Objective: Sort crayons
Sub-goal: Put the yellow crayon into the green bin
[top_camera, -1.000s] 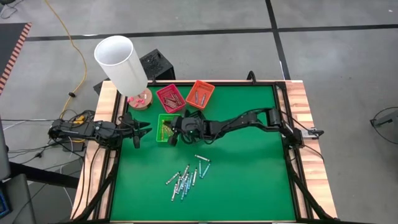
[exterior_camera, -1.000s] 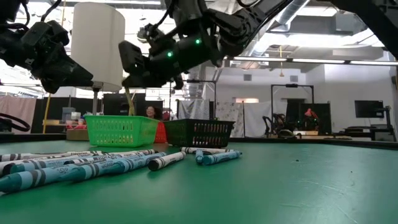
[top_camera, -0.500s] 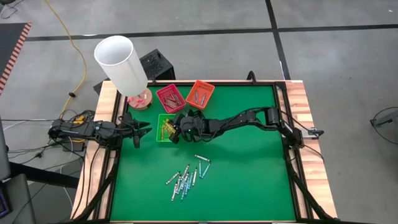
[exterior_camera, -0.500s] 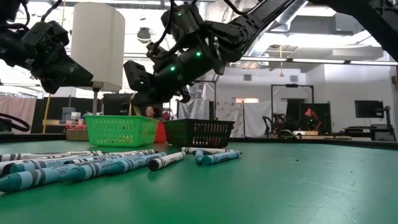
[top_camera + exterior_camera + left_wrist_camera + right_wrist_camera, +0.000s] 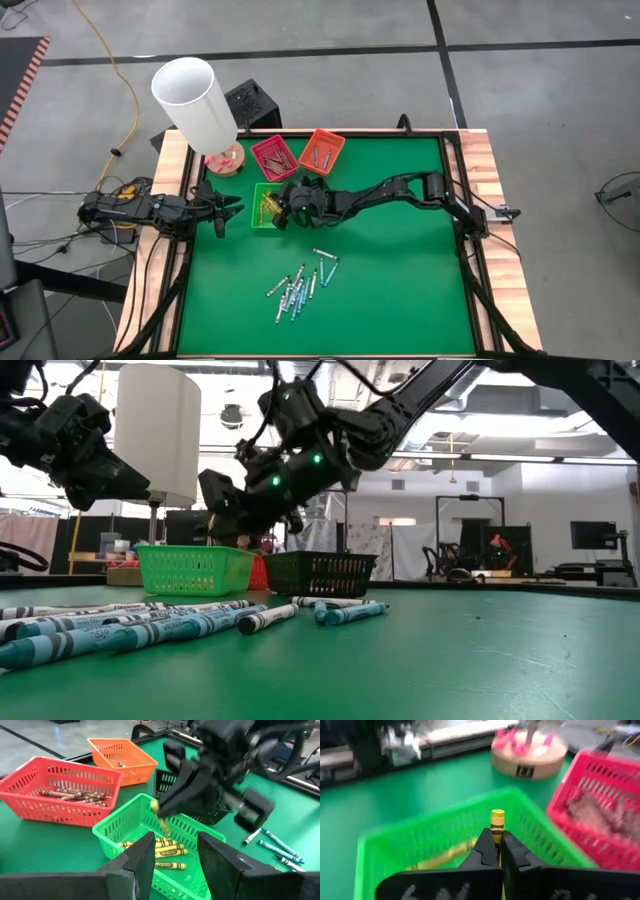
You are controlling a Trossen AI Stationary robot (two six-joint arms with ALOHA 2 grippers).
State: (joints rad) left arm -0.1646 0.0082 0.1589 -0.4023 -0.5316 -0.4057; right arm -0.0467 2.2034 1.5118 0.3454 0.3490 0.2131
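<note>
My right gripper (image 5: 497, 845) hangs over the green tray (image 5: 263, 203), shut on a yellow crayon (image 5: 497, 822). Several yellow crayons (image 5: 165, 852) lie in that tray. A loose heap of crayons (image 5: 298, 284), mostly blue and grey-white, lies on the green mat near the middle. My left gripper (image 5: 228, 212) waits open at the table's left edge, pointing at the green tray, with nothing between its fingers (image 5: 145, 855). My right gripper pinches the yellow crayon between its two fingertips (image 5: 485, 845), holding it by one end. The fingers come from the table's right, slanting down. The crayon's free end (image 5: 164, 827) sticks out past the fingertips and hangs over the green tray, clear of the crayons lying in it.
A red tray (image 5: 274, 157) with brown crayons and an orange tray (image 5: 321, 150) stand behind the green one. A black tray (image 5: 320, 572) stands right of the green one under my right arm. A white lamp (image 5: 195, 100) stands on its wooden base at the far left corner.
My right gripper has sunk toward the green tray with the yellow crayon, tipping a little further down, and has stayed shut on it.
</note>
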